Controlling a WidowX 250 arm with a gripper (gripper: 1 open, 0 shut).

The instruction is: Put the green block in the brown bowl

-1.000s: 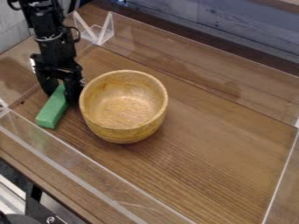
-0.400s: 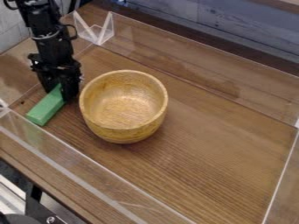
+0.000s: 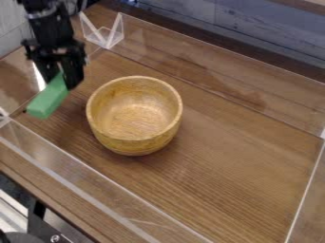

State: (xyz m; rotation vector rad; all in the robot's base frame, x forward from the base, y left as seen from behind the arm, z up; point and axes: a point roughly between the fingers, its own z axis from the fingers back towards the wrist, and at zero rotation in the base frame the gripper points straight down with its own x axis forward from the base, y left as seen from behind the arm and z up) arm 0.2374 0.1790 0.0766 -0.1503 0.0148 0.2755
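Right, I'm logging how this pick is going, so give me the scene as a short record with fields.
end effector: black, closed on the green block, at the left of the view
block pose: tilted, lower end toward the camera, upper end between the fingers
block and bowl: apart, the block left of the brown bowl in the image
bowl: round, light wood, upright on the wooden table, nothing visible inside
behind the bowl: a clear angular object
task state: block held, not yet in the bowl
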